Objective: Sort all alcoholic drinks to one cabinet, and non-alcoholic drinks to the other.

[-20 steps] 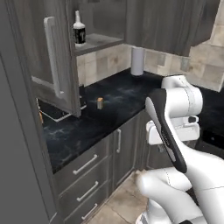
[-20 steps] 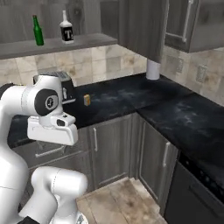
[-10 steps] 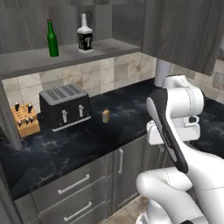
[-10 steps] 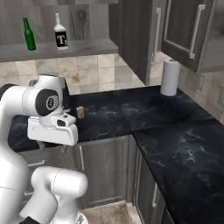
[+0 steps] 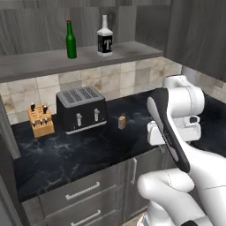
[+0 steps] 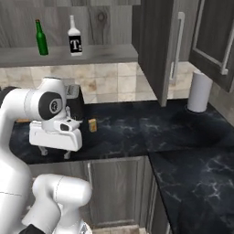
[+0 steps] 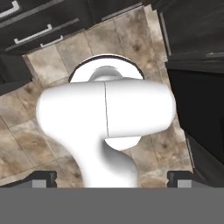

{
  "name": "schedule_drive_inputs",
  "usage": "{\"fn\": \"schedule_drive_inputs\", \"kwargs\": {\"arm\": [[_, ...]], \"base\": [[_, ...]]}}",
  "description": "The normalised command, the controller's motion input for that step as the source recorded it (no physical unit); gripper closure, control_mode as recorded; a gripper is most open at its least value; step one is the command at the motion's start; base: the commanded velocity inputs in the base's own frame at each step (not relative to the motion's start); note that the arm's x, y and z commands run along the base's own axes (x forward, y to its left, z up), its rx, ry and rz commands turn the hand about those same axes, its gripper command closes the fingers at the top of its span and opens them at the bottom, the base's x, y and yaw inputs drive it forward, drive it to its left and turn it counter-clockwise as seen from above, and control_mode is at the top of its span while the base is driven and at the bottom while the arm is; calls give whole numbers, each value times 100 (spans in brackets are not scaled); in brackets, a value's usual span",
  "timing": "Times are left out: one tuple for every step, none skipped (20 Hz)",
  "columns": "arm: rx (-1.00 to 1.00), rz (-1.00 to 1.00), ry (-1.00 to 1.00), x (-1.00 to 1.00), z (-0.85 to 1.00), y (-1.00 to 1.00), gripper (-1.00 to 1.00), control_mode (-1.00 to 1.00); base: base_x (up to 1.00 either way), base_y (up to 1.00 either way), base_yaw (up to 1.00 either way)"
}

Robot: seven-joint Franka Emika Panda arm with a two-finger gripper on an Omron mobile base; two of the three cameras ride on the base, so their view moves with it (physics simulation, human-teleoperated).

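Two alcoholic drinks stand on a grey shelf (image 5: 39, 64): a slim green bottle (image 5: 70, 40) (image 6: 41, 39) with a red cap and a pale bottle (image 5: 104, 42) (image 6: 75, 42) with a black "T" label. A small orange carton (image 5: 122, 122) (image 6: 93, 125), a non-alcoholic drink, sits on the dark counter (image 6: 137, 132) beside the toaster. A grey cabinet door (image 6: 157, 50) with a long bar handle hangs open right of the shelf. Another cabinet (image 6: 212, 41) is further right. My gripper (image 6: 55, 153) (image 7: 111, 177) hangs low in front of the counter edge, pointing down at the floor, open and empty.
A black toaster (image 5: 81, 108) and a wooden knife block (image 5: 40, 120) stand at the back of the counter. A white paper towel roll (image 6: 199, 91) stands in the corner. Grey drawers (image 5: 84, 192) run below the counter, and the counter turns toward me on the right.
The whole picture has shifted, so the base has moved: shelf, bottles and toaster now sit more centrally. The arm keeps its folded pose and the gripper stays open.
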Motion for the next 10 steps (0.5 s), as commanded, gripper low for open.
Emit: {"fn": "schedule_drive_inputs", "kwargs": {"arm": [[0, 0, 0, 0, 0, 0, -100, 100], [0, 0, 0, 0, 0, 0, -100, 100], [0, 0, 0, 0, 0, 0, -100, 100], [0, 0, 0, 0, 0, 0, -100, 100], [0, 0, 0, 0, 0, 0, -100, 100], [0, 0, 0, 0, 0, 0, -100, 100], [0, 0, 0, 0, 0, 0, -100, 100], [0, 0, 0, 0, 0, 0, -100, 100], [0, 0, 0, 0, 0, 0, -100, 100], [0, 0, 0, 0, 0, 0, -100, 100]], "base": [[34, 0, 26], [44, 0, 24], [56, 0, 22], [59, 0, 22], [60, 0, 22], [64, 0, 23], [66, 0, 23], [56, 0, 22], [57, 0, 22], [50, 0, 22]]}}
